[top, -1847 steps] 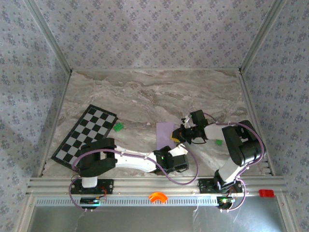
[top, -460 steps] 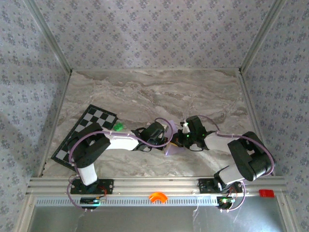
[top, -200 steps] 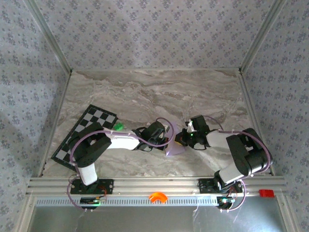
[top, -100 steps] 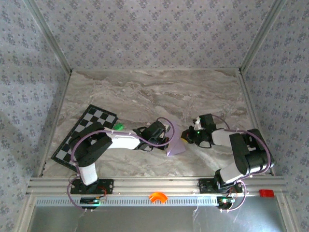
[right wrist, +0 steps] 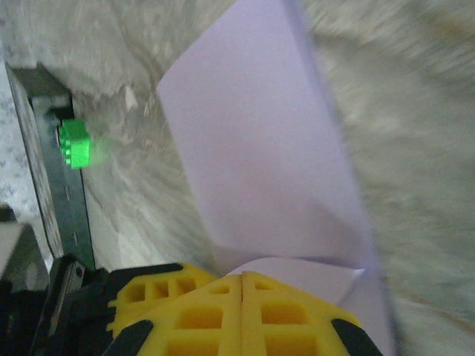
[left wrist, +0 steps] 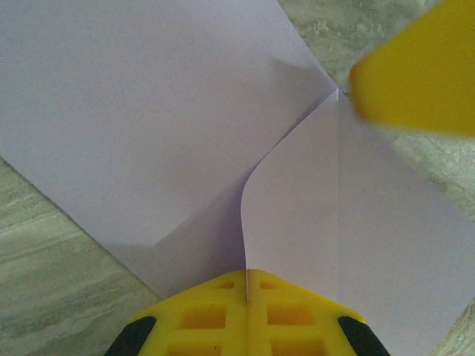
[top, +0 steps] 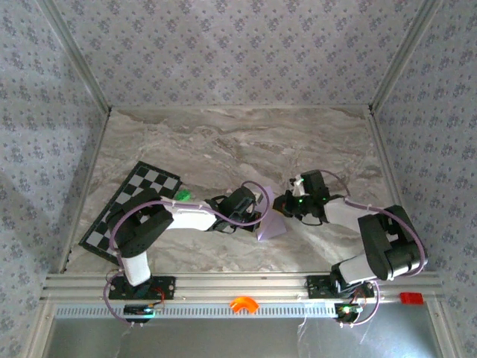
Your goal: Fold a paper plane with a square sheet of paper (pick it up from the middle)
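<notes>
Left wrist view: the left pincer [left wrist: 247, 280] is clenched, its yellow fingers pressed together, and the curved edge of a raised flap of the square sheet of paper [left wrist: 148, 111] runs straight into the seam between them, so it is grasping that flap. The pale lilac sheet spreads away from the fingertips on both sides, creased, with its far point meeting a blurred yellow finger of the right pincer [left wrist: 415, 67].

From the right wrist, the right pincer [right wrist: 243, 280] is also clenched. The sheet [right wrist: 260, 163] begins right at its fingertips and stretches away over the marbled surface [right wrist: 415, 111]; I cannot tell whether it pinches the paper or only touches it. A green block [right wrist: 74, 143] sits off to the left, beside a dark board edge.

From above, the left pincer [top: 257, 216] sits where it was two seconds ago, at the sheet's [top: 270, 226] left side. The right pincer [top: 282, 203], which had drawn off to the right half a second ago, is back against the sheet's far right corner. Nine seconds ago the paper lay as a flat strip; it is now a bent, partly lifted shape. The checkerboard [top: 134, 209] and the green block [top: 182, 195] lie well to the left.
</notes>
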`<state>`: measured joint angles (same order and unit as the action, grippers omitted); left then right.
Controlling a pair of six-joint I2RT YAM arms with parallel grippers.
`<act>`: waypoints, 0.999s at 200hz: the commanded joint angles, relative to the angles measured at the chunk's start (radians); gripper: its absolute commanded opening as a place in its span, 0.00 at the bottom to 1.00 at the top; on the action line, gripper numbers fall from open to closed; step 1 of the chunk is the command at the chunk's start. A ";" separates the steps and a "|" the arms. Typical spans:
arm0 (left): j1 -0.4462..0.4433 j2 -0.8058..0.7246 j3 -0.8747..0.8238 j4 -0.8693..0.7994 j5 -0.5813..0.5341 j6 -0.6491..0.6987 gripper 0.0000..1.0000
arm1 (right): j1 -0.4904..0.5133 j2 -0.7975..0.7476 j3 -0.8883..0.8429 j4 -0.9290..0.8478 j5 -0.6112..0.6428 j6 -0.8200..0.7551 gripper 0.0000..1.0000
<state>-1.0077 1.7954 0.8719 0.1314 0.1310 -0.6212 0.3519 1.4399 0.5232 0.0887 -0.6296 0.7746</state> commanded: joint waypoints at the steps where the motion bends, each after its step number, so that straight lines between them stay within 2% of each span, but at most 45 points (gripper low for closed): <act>1: 0.002 0.028 -0.008 -0.090 0.008 0.009 0.00 | 0.034 0.062 0.016 -0.002 0.011 0.018 0.03; 32: 0.001 0.023 -0.015 -0.093 0.006 0.011 0.00 | 0.002 0.123 0.002 -0.012 0.020 -0.023 0.02; 78: 0.001 0.027 -0.027 -0.085 0.007 0.007 0.00 | -0.130 0.123 -0.011 0.023 -0.030 -0.044 0.03; 123: 0.001 0.026 -0.024 -0.082 0.009 0.002 0.00 | -0.178 0.128 0.020 0.002 -0.064 -0.059 0.03; 163: 0.000 0.022 -0.021 -0.083 0.007 0.003 0.00 | -0.126 -0.005 0.027 -0.030 -0.056 -0.032 0.05; 200: 0.000 0.025 -0.016 -0.081 0.010 0.002 0.00 | -0.012 0.000 0.014 -0.012 -0.034 0.012 0.05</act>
<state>-1.0077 1.7954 0.8719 0.1318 0.1314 -0.6216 0.2825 1.4395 0.5354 0.1005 -0.6769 0.7536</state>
